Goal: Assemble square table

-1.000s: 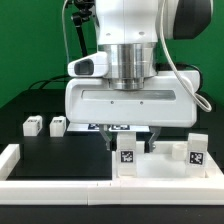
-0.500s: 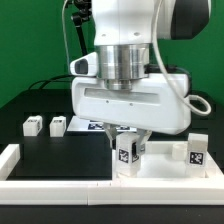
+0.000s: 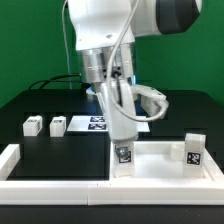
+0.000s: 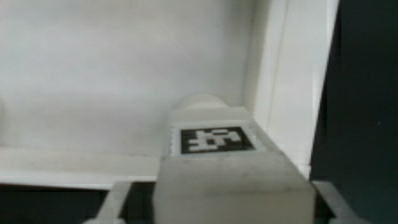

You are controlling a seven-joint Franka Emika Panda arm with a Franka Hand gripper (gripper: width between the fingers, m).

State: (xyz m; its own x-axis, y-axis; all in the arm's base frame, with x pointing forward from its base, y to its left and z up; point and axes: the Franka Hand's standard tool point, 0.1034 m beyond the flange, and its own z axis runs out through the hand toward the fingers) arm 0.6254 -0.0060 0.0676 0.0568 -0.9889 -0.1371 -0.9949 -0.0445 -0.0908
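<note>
White plastic leg (image 3: 125, 160) clamped upright in closed gripper (image 3: 124, 148), long axis vertical, at tray-like top's (image 3: 165, 170) corner on exterior view's left; seating probably needs turning about that axis.

In the wrist view we see the small white tagged leg (image 4: 217, 150) blurred, its tag clear, and the gripper (image 4: 221, 203) clamped on it is cut by the picture's edge. In the exterior view the white robot arm (image 3: 108, 40) hides part of the thin flat white marker board (image 3: 88, 123).
</note>
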